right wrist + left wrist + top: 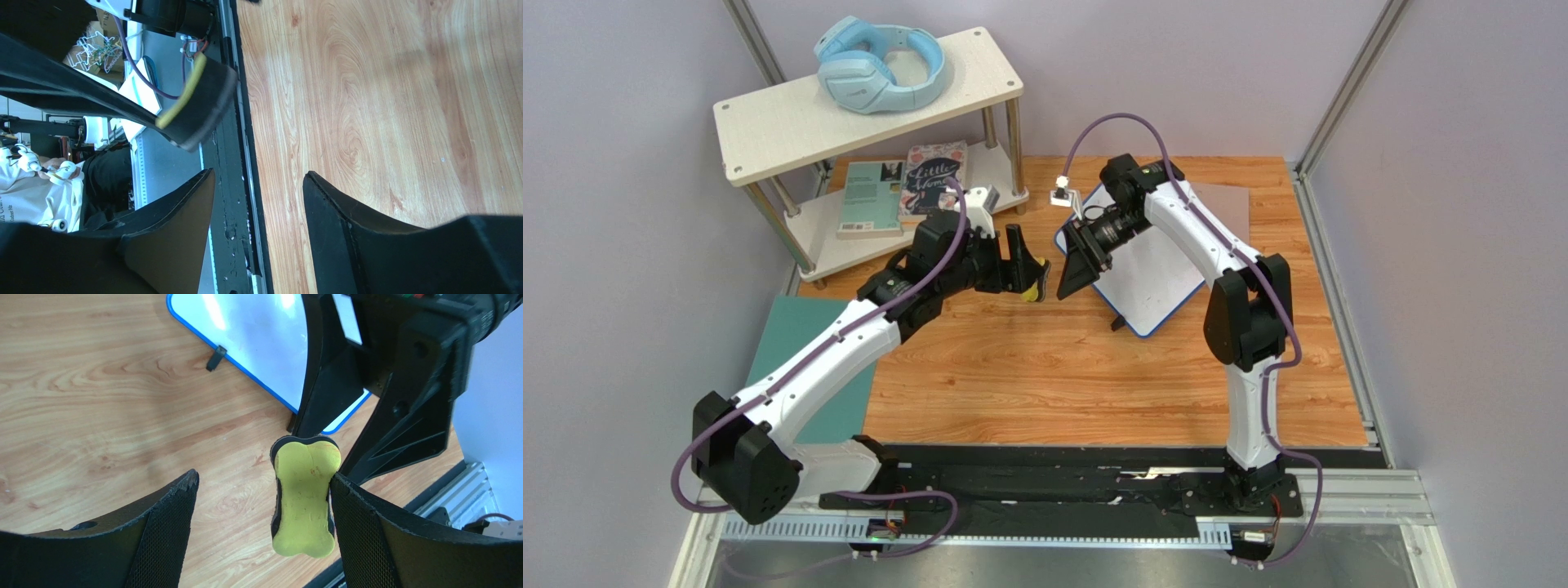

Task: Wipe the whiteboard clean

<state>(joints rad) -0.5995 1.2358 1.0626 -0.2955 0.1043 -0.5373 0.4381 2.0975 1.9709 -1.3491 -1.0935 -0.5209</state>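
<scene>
Whiteboard (1151,284) sits on the far right part of the wooden table (1075,380), turned at an angle so one rounded blue corner points toward the arms. Most of its far half lies under the right arm. In the left wrist view its blue edge (258,343) runs slantwise across the wood and a small black foot sticks out from that edge.

In front of the board, bare wood runs to the black rail at the near edge. To the left the room is tighter. A teal mat (787,337) overhangs the table's left side, and a two-level shelf (879,104) fills the far left corner, with blue headphones (879,64) on top and books (903,184) below. On the right the table ends close to a metal rail and the wall.

The two claws meet just off the board's left edge. The left claw (1028,272) stands wide open. A bone-shaped yellow and black eraser (305,496) touches one of its fingers, with a clear gap to the other. I cannot tell whether the eraser rests on the table. The right claw (258,174) is partly open with nothing between its fingers, and the eraser (196,104) is just ahead of it.
</scene>
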